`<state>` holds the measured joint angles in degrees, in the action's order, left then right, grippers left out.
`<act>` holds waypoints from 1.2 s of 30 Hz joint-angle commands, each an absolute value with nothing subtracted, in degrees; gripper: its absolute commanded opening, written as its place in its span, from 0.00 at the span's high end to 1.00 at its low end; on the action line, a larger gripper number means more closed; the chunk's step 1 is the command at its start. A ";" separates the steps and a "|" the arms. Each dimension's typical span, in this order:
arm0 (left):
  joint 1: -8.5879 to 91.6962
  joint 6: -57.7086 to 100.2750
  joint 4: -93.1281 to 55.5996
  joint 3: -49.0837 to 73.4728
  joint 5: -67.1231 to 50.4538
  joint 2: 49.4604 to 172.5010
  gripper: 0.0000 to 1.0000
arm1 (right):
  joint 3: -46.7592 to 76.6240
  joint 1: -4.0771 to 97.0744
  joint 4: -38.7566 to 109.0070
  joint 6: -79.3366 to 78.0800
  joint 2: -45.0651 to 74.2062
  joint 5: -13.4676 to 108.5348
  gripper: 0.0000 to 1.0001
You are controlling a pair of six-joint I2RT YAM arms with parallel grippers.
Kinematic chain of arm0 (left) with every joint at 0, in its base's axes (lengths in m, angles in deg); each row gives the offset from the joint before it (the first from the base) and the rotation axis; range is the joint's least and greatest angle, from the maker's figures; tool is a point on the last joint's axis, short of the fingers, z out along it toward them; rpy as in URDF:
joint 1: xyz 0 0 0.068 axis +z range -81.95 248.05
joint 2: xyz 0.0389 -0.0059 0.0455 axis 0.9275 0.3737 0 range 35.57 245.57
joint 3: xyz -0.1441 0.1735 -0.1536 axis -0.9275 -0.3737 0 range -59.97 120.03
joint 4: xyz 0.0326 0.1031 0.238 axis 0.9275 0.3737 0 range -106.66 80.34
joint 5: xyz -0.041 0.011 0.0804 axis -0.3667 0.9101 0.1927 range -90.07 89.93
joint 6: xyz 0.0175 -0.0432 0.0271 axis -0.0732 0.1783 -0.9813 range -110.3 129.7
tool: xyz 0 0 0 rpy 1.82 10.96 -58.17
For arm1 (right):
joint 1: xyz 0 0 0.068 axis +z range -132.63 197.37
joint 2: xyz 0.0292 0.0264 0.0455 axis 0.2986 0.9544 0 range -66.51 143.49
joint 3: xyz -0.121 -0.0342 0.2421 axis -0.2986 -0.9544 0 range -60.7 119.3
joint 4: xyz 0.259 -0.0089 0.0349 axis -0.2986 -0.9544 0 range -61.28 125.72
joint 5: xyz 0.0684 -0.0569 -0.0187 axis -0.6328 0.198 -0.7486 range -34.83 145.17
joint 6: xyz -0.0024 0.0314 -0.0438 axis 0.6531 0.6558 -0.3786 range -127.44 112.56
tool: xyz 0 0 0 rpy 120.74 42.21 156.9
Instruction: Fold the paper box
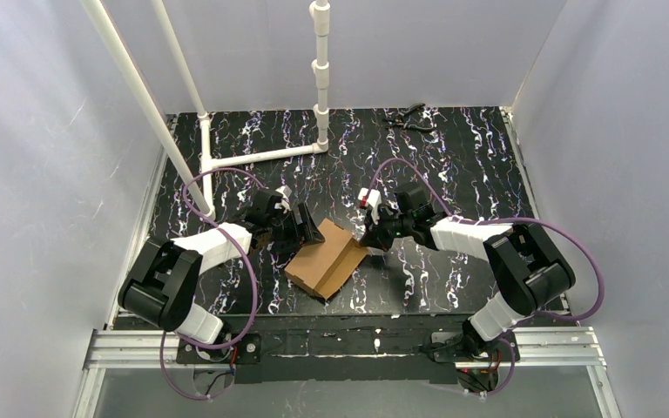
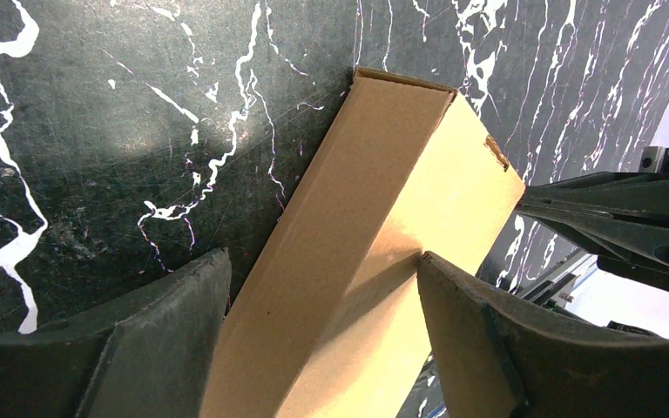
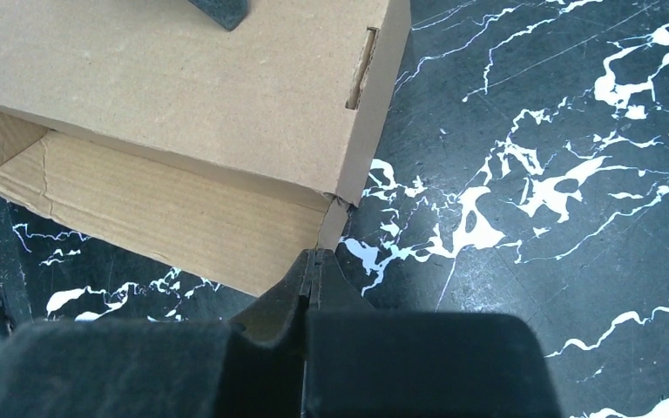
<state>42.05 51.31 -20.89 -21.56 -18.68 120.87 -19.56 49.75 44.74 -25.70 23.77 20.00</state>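
The paper box [image 1: 327,259], plain brown cardboard, lies partly folded in the middle of the table, one end open toward the right wrist camera. My left gripper [image 1: 309,231] straddles its upper-left edge. In the left wrist view the jaws stand wide with the box [image 2: 383,174] between them. The right fingertip [image 2: 435,270] touches the top panel, and the left one sits by the box's side. My right gripper [image 3: 316,257] is shut on a thin corner flap of the box [image 3: 183,78]. From above, that gripper [image 1: 370,235] is at the box's right corner.
A white pipe frame [image 1: 266,155] stands at the back left, with an upright post [image 1: 320,78] behind the middle. Dark pliers [image 1: 409,117] lie at the back right. White walls enclose the black marbled table [image 1: 453,165]. My right arm [image 2: 618,209] shows in the left wrist view.
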 commanded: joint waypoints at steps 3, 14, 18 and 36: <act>42.02 50.40 -18.18 -21.58 -16.62 121.96 0.24 | -17.56 50.51 40.36 -28.68 24.33 16.07 0.99; 41.72 47.81 -19.76 -20.88 -22.10 122.55 0.25 | -14.93 51.25 43.47 -20.96 25.61 21.99 0.99; 41.11 47.50 -19.78 -20.30 -23.07 123.25 0.26 | -13.08 53.14 41.69 -22.07 25.89 24.34 0.99; 39.71 50.89 -17.65 -19.35 -16.62 120.98 0.23 | -5.35 53.54 31.28 -27.18 26.45 25.52 0.86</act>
<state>40.09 50.63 -22.09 -20.03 -21.11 123.19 -8.80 53.84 34.64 -25.14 27.40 27.84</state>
